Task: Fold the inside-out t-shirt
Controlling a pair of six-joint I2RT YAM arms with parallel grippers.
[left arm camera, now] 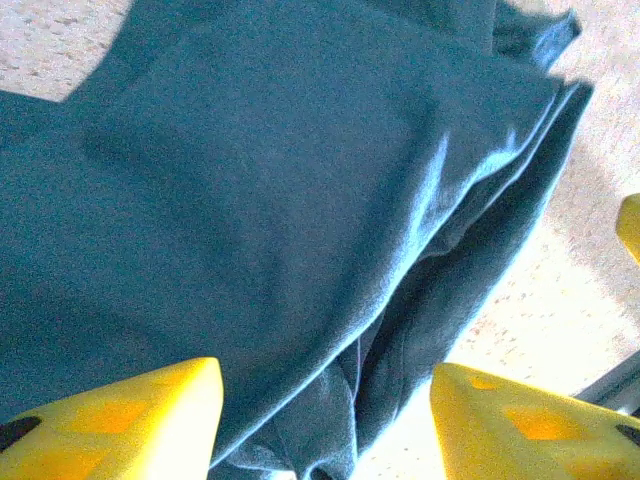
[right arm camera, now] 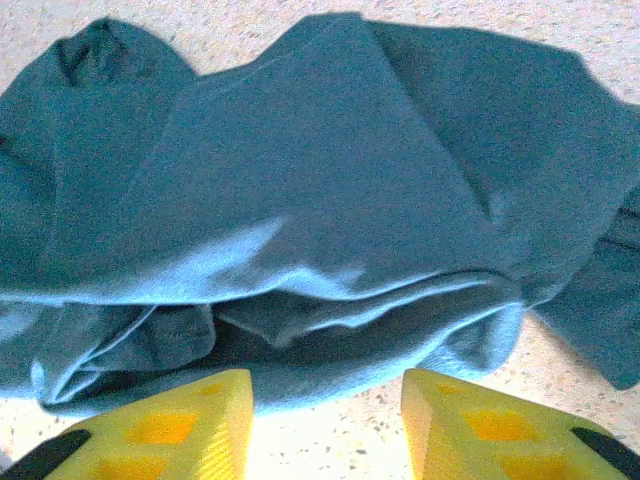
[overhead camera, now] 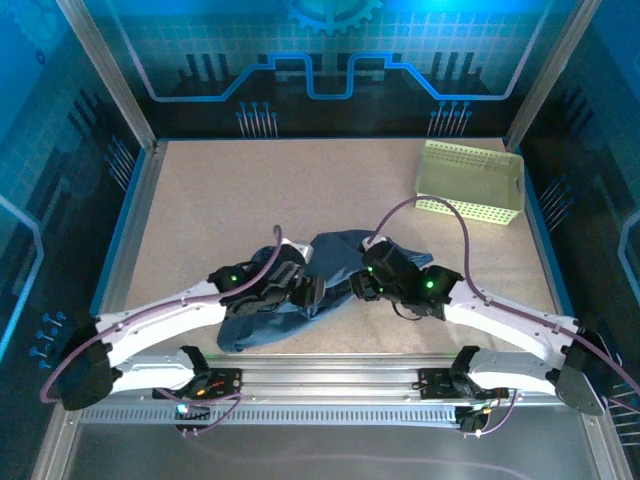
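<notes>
Two pairs of yellow fingers, both spread apart and gripping nothing. On my left gripper (left arm camera: 325,375) the fingers (left arm camera: 140,415) stand wide. A folded edge of the inside-out t-shirt (left arm camera: 250,180) runs down into the gap between them. It lies close against one finger, with a bright strip of bare table (left arm camera: 520,330) between the cloth and the other. On my right gripper (right arm camera: 325,380) the fingers (right arm camera: 180,425) are parted too. The shirt's layered edge, several folds stacked, lies just beyond their tips, and pale tabletop shows in the gap.

Seen from above, my two wrists point at each other over the middle of the shirt, near one another but apart. The shirt is a wrinkled, dark slate-blue heap on the near part of the table, bunched rather than flat. One part spreads toward my left arm's base and another reaches out past my right wrist.

The pale yellow-green perforated basket (overhead camera: 470,180) sits at the far right corner, well apart from the shirt.
</notes>
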